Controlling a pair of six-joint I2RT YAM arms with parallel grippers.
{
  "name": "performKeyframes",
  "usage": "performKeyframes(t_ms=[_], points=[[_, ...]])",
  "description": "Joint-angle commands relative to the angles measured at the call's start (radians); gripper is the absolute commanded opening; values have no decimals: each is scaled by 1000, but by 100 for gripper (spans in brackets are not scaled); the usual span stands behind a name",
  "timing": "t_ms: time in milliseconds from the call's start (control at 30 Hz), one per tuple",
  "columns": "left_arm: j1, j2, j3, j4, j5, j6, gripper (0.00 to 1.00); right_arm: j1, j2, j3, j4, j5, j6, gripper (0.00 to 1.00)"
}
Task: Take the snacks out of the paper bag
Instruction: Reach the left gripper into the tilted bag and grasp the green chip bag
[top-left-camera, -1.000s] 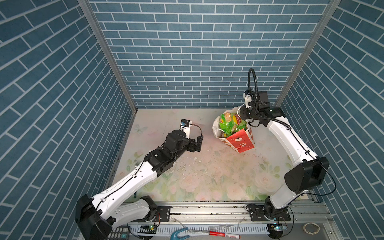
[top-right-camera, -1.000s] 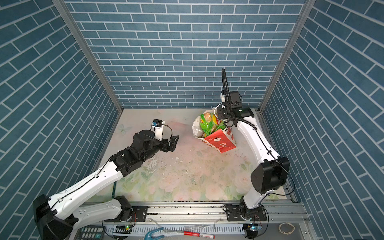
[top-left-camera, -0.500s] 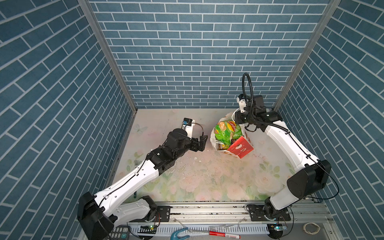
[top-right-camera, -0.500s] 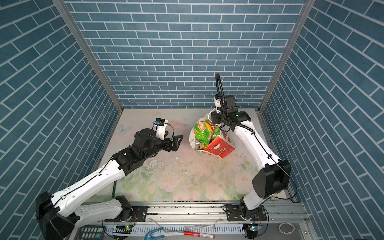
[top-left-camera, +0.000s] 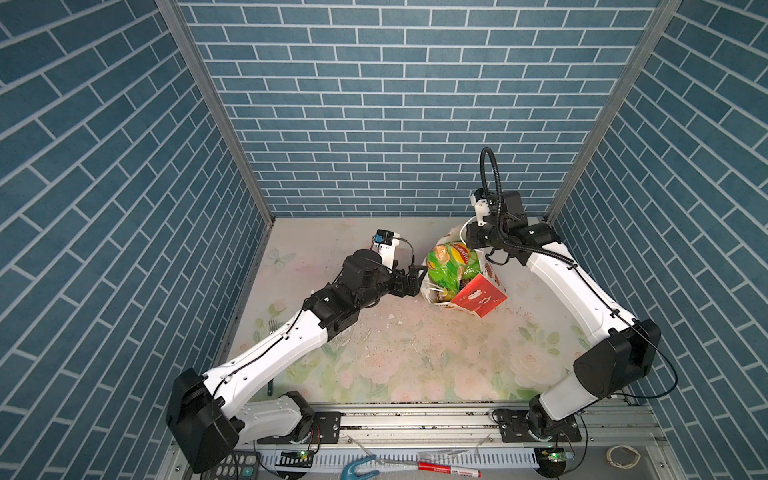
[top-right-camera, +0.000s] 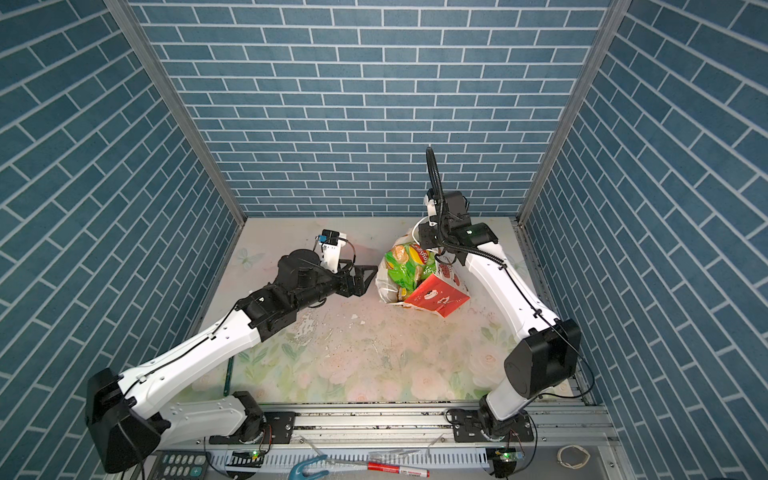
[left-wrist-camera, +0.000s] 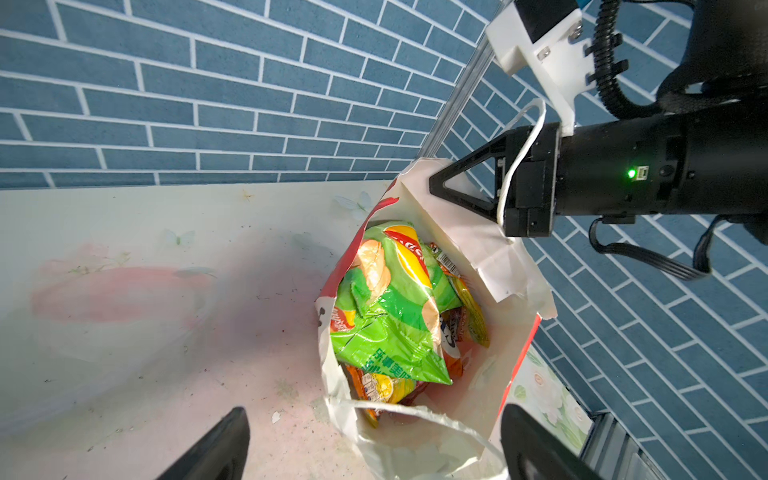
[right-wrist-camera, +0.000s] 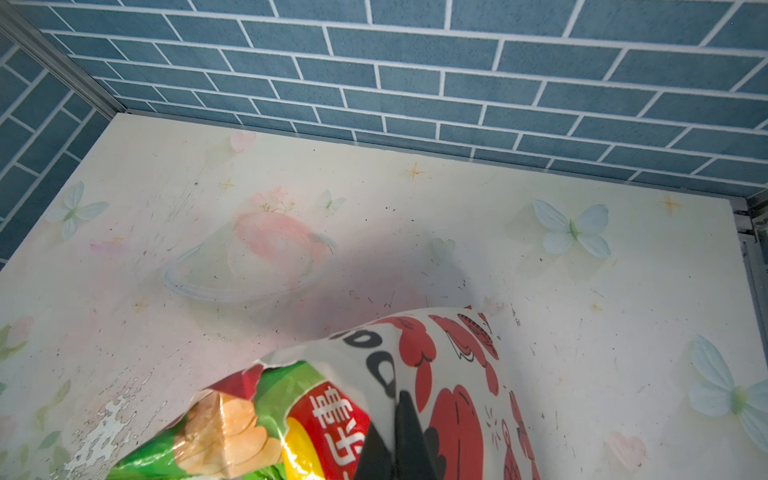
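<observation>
The paper bag, white with red panels, stands tilted at the back right of the table with its mouth towards the left. A green chip bag lies on top of the snacks inside. Orange and yellow packets lie under it. My right gripper is shut on the bag's far rim. My left gripper is open at the mouth. The near rim and a string handle lie between its fingers.
Blue brick walls close in the floral table at the back and both sides. On the front rail lie a blue-handled tool, a red marker and a keypad. A fork with a green handle lies by the left edge.
My right gripper has drawn the bag's rim to the left and tipped the bag. The left gripper has moved right, up to the bag's mouth.
</observation>
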Motion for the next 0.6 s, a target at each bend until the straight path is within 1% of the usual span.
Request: performKeyframes(t_ms=[0,100,200,400,567], points=[[-6,45,54,58,77,-58,92,9,-39,6,63,13,48,0],[-6,99,87,59,103,-76,89,13,-39,5,67,12,55,0],[-6,141,107,55,97,-97,87,15,-39,5,70,12,61,0],[-7,207,127,82,110,-137,86,18,-37,3,79,12,66,0],[-8,254,150,84,99,-132,83,21,-36,1,87,9,72,0]])
